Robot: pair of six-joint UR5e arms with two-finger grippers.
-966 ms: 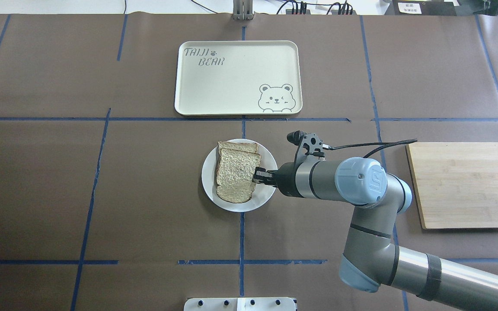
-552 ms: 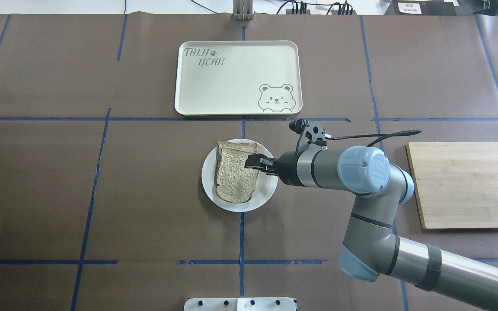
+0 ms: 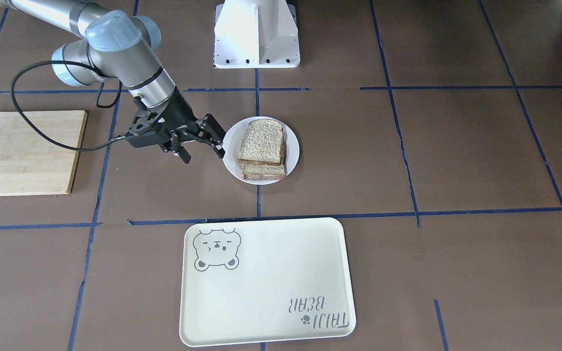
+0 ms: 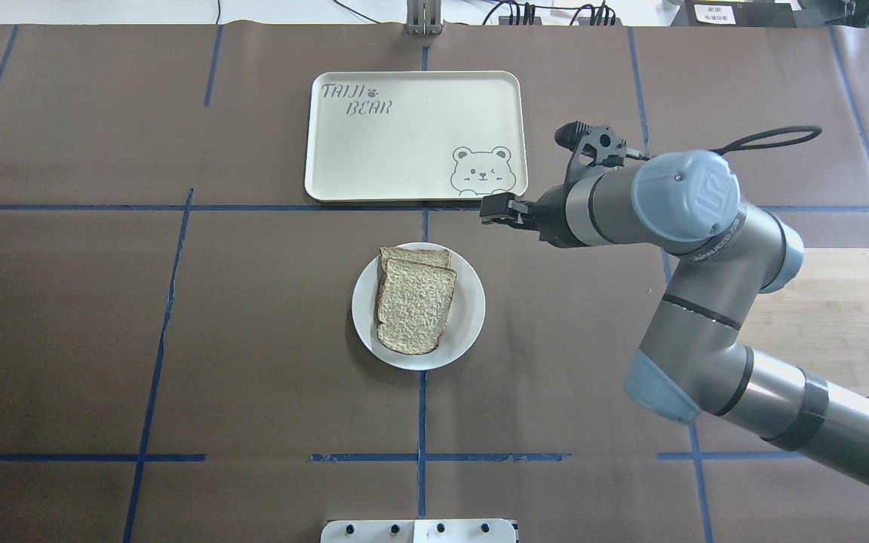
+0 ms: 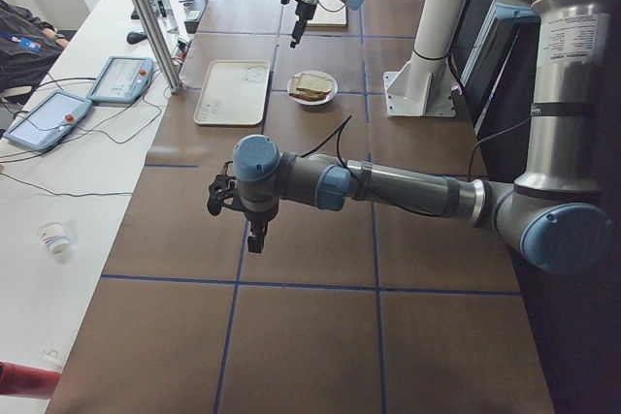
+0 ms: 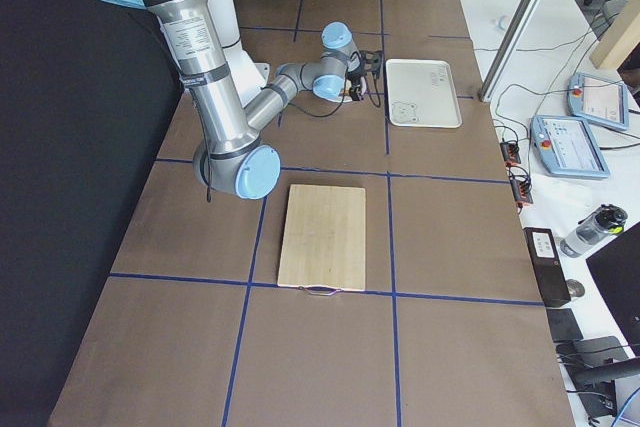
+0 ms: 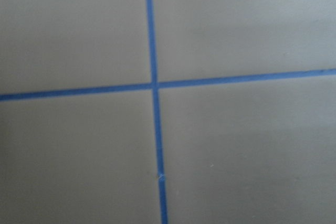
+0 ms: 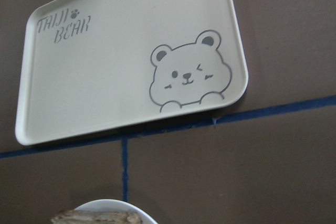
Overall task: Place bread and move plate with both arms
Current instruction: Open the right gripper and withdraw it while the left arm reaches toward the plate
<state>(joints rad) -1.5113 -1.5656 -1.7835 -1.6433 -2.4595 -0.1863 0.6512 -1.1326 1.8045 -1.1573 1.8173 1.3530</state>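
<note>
Presently, right arm (image 4: 698, 324) bent at elbow, right tool (image 3: 203, 148) spread wide, empty, near plate (image 3: 293, 148), left tool (image 5: 254, 235) pointing down, opening indiscernible.

We are silver, blue and black.
Our right arm (image 4: 695, 332) and left arm (image 5: 408, 189) are silver-grey tubes with light blue joint caps (image 4: 687, 192), a black band (image 4: 787, 411), black fingers (image 3: 216, 138), a thin black cable (image 3: 78, 149); our white base (image 3: 256, 34) carries dark screws (image 3: 248, 62).
</note>
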